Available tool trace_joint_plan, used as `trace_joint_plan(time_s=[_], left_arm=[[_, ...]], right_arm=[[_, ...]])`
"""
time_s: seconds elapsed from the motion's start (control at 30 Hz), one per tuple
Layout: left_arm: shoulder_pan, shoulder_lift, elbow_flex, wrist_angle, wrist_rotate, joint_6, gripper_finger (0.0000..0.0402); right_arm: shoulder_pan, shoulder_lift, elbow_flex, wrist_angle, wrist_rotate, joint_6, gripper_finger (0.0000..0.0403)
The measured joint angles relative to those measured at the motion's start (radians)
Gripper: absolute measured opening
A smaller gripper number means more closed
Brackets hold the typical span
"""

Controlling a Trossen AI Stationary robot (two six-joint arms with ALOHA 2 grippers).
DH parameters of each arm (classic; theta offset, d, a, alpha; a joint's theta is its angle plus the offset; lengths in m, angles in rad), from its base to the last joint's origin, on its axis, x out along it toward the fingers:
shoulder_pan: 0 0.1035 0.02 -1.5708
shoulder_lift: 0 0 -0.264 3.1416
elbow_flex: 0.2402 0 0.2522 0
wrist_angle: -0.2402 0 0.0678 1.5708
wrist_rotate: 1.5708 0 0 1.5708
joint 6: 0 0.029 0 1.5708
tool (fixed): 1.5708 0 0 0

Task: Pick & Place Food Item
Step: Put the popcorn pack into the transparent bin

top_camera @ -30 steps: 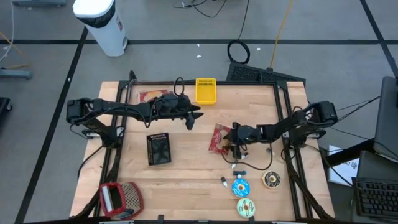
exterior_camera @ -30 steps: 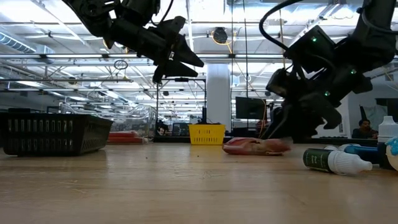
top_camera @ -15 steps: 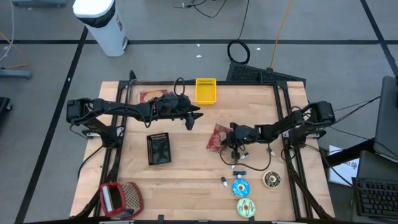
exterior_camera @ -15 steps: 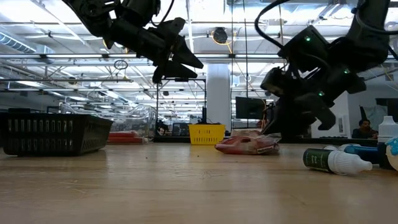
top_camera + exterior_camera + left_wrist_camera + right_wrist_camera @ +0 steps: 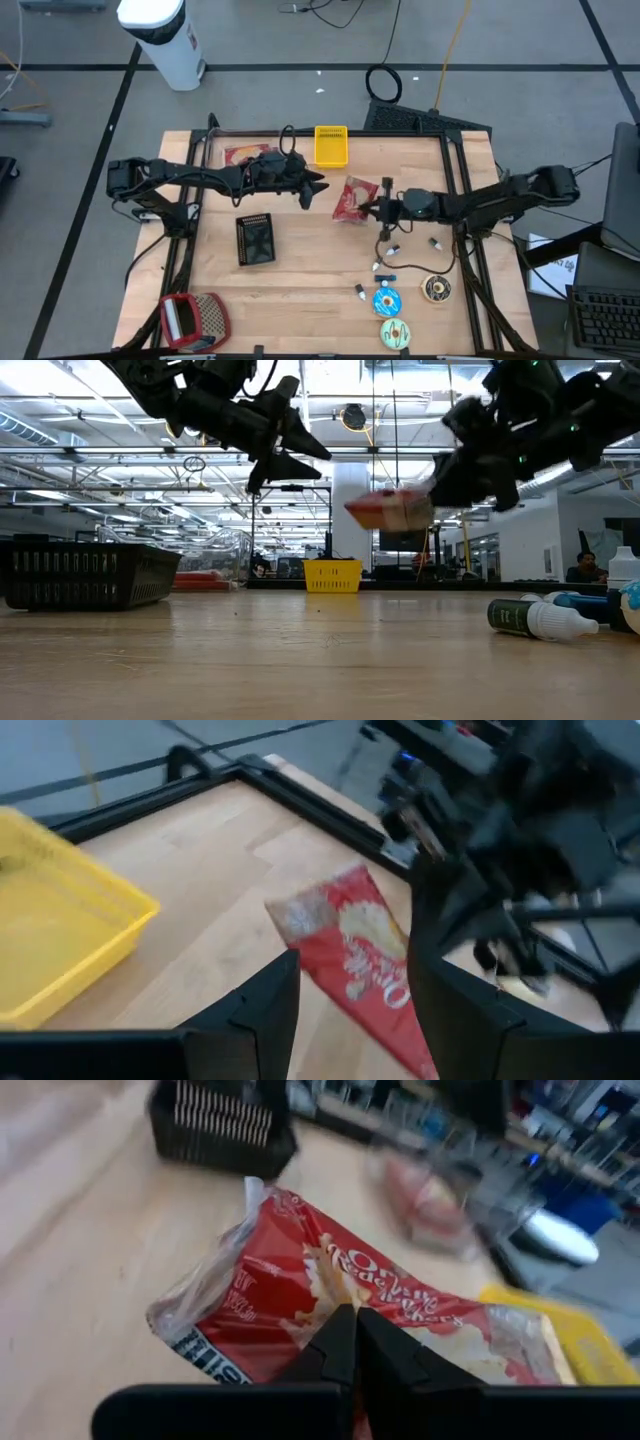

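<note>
Pinching the edge of a red snack bag (image 5: 352, 199), the right gripper (image 5: 378, 207) has its two dark fingers (image 5: 352, 1348) pressed tight together on the crinkled foil, with no gap between them in the right wrist view. The bag hangs clear of the wooden table (image 5: 300, 280); the low view shows it (image 5: 389, 509) up in the air, roughly level, well above the tabletop. From the gripper the right arm runs out nearly flat and stretched across the table toward its base at the right edge, the wrist low and the forearm almost in one line with it.

In the high view the bag sits near the middle of the table, just on the near side of a yellow basket (image 5: 331, 145) and to the right of the left gripper (image 5: 314, 186). That gripper's fingers (image 5: 262, 1010) stand apart with nothing between them, pointing toward the bag, which shows past them in the left wrist view (image 5: 350, 960). The left arm reaches in from its base at the left edge, raised above the table and held level.

A black mesh basket (image 5: 255, 239) stands on the table, well apart from the bag. Small bottles and round items (image 5: 388, 300) lie near the front right corner.
</note>
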Motion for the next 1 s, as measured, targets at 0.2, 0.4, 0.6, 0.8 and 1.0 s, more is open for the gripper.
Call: trace_joint_plan(time_s=[0.2,0.4,0.6,0.8,1.0], left_arm=[[-0.059,0.0,0.0,0.011,0.028,0.332,0.0186],[-0.127,0.0,0.0,0.013,0.024,0.635,0.0186],[-0.155,0.0,0.0,0.061,-0.026,0.615,0.0186],[-0.112,0.0,0.0,0.171,-0.081,0.326,0.0186],[-0.035,0.0,0.0,0.246,-0.08,0.028,0.0186]], right_arm=[[-0.022,-0.071,0.0,0.013,0.003,0.06,0.0],[-0.058,-0.11,0.0,0.045,-0.005,0.133,0.0],[-0.044,-0.102,0.001,0.053,0.004,-0.001,0.0],[0.027,-0.083,0.001,0.069,0.123,-0.271,0.0],[0.09,-0.083,0.002,0.076,0.253,-0.456,0.0]])
